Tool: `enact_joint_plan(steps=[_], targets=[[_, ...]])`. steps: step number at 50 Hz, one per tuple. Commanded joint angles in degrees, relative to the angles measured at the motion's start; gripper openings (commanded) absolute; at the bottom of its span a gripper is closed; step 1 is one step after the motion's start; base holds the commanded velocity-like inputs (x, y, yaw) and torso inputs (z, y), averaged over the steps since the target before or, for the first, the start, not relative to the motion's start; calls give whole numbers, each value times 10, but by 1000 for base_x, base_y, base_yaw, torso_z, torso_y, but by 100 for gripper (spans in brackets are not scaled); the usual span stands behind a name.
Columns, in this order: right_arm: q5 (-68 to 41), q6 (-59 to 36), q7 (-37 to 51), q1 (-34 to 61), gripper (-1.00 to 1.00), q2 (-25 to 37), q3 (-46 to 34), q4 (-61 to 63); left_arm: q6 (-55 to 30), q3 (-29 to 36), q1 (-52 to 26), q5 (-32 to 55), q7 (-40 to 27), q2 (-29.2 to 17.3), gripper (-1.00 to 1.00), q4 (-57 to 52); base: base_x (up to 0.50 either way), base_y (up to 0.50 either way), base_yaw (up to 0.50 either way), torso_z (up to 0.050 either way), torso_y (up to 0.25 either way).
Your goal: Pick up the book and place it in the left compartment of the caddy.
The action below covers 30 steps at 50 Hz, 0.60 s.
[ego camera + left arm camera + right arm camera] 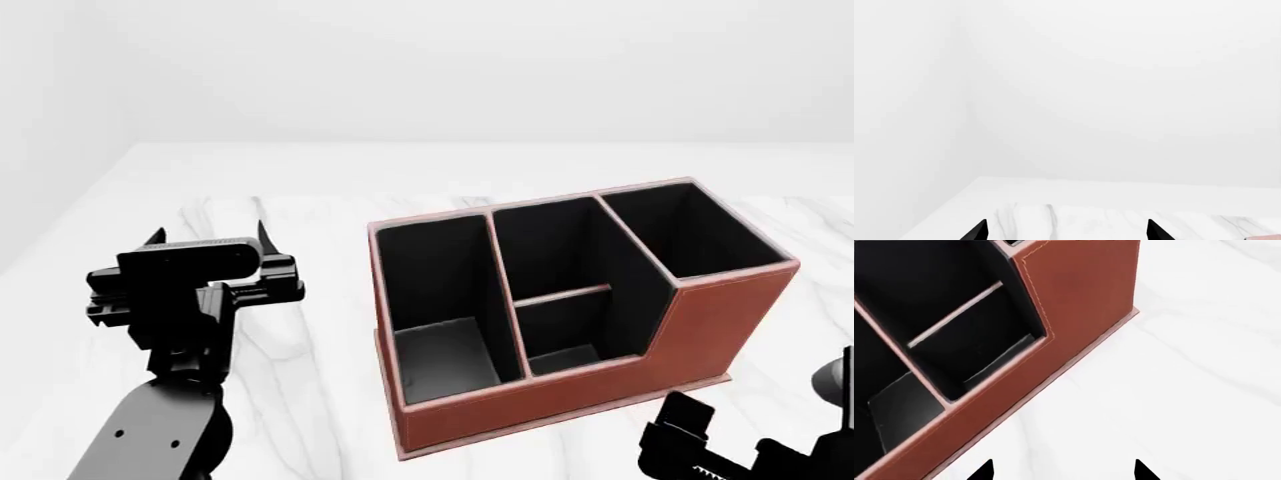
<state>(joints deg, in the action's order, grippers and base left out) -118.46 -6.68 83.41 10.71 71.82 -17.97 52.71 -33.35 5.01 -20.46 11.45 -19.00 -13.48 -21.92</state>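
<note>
The white marble table point(320, 250) carries the reddish-brown caddy point(601, 385). Its left compartment point(434, 300) is a long, low-walled slot; no book shows in any view. The left hand point(1066, 231) and right hand point(1062, 471) both hang released, grasping nothing.

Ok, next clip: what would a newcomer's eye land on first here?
First, the reddish-brown leather-look caddy with black lining, standing mid-table on the white marbled tabletop. Its long left compartment lies empty. The black left tool hovers beside the caddy; the right tool shows open tips near its front.
</note>
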Motion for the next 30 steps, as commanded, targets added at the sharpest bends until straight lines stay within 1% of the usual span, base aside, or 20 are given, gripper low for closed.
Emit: enact_joint_plan(steps=[1,5,7,17,20,21,22,23,28,30], targets=[[10,90,4,-99,100,44,29,33,9,4,-1,1,-1,0,100,15,0,0,0,0,0],[37,144,-11,-178,100,61,44,49,9,6,-1,1,-1,-2,100,16,0,0,0,0,0],[48,151,-17,-198,100,59,43,47,9,7,0,1,-1,-2,100,14,0,0,0,0,0],[48,159,6,-207,100,80,57,58,8,6,-1,4,-3,-4,100,15,0,0,0,0,0],[51,158,25,-209,100,100,63,62,10,6,-1,5,-4,-4,100,18,0,0,0,0,0],[59,147,35,-208,100,113,64,62,11,7,-1,5,-4,-5,100,18,0,0,0,0,0],[75,154,40,-211,100,112,68,63,11,6,-1,5,-4,-5,100,19,0,0,0,0,0],[46,160,32,-221,100,123,67,66,11,6,-1,5,-4,-5,100,19,0,0,0,0,0],[63,213,30,-277,100,165,95,73,14,5,-2,7,-6,-5,100,24,0,0,0,0,0],[60,203,38,-304,100,158,132,73,15,5,-3,7,-6,-5,100,26,0,0,0,0,0]])
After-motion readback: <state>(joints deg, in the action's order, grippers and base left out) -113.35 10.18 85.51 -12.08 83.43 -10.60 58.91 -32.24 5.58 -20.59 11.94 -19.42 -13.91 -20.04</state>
